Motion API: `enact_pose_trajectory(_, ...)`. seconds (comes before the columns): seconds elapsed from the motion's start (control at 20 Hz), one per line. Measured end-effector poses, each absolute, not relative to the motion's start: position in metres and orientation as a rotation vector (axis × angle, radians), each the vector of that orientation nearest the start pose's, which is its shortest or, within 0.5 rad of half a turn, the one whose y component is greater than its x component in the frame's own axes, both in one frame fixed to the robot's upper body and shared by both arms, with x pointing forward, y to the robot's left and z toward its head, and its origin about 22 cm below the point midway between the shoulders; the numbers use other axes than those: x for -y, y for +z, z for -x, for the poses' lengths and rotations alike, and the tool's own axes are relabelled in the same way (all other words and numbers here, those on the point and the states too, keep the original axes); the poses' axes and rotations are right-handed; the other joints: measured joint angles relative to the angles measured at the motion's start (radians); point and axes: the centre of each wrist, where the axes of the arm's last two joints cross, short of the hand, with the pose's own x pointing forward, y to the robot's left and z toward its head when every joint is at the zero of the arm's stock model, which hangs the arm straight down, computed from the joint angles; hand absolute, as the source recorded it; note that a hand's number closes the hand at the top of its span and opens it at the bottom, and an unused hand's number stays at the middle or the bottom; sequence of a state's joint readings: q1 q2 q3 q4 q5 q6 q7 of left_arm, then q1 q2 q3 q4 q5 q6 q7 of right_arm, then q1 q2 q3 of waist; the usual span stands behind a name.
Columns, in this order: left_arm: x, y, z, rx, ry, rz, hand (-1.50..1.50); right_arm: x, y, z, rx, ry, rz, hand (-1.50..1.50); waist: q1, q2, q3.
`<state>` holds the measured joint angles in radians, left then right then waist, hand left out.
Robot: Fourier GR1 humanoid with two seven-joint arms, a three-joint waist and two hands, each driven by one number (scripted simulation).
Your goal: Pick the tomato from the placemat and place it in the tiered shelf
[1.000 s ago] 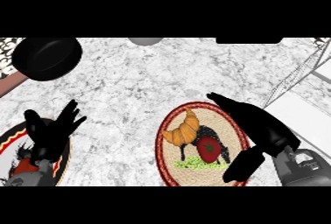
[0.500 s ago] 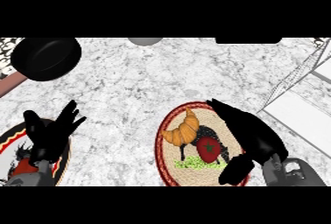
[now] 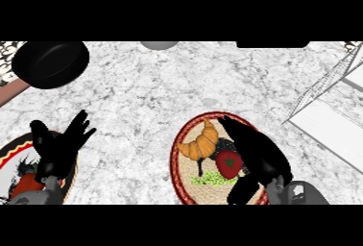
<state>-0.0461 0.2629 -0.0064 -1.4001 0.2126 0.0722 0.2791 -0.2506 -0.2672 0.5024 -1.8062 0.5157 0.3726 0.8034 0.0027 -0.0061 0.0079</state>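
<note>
A red tomato (image 3: 227,162) with a green stem star lies on the oval placemat (image 3: 183,169), which has a red rim and an animal picture. My right hand (image 3: 259,154) is open and lies over the mat's right half. Its fingers stretch past the tomato's right side and its thumb (image 3: 239,192) hangs below the tomato. The hand is just right of the tomato's right edge. The white tiered shelf (image 3: 327,126) stands at the right edge. My left hand (image 3: 58,149) rests open, fingers up, at the lower left.
A black pan (image 3: 51,64) with a brown handle (image 3: 8,93) sits at the top left. A second, black-rimmed mat (image 3: 16,150) lies partly under my left hand. A grey round object (image 3: 159,45) shows at the counter's far edge.
My right hand has slid left from the mat's right edge to over the mat, now against the tomato. The left hand has stayed put.
</note>
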Motion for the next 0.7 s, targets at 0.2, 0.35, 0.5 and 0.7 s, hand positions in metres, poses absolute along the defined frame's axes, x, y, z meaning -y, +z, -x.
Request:
enact_pose_trajectory(0.2,-0.298,-0.013,-0.251,1.178,0.04,-0.1,0.0,0.144,0.081,-0.246,1.065,1.158,0.543,-1.5,0.0,0.0,0.001)
enact_pose_trajectory(0.35,-0.298,-0.012,-0.251,1.178,0.04,-0.096,0.0,0.141,0.073,-0.249,1.058,1.162,0.566,-1.5,0.0,0.0,0.0)
enact_pose_trajectory(0.5,-0.291,-0.015,-0.249,1.19,0.047,-0.099,0.0,0.142,0.065,-0.247,1.073,1.159,0.584,-1.5,0.0,-0.001,0.001)
enact_pose_trajectory(0.7,-0.291,-0.015,-0.25,1.19,0.042,-0.099,0.0,0.141,0.051,-0.255,1.102,1.142,0.578,-1.5,0.001,-0.001,0.001)
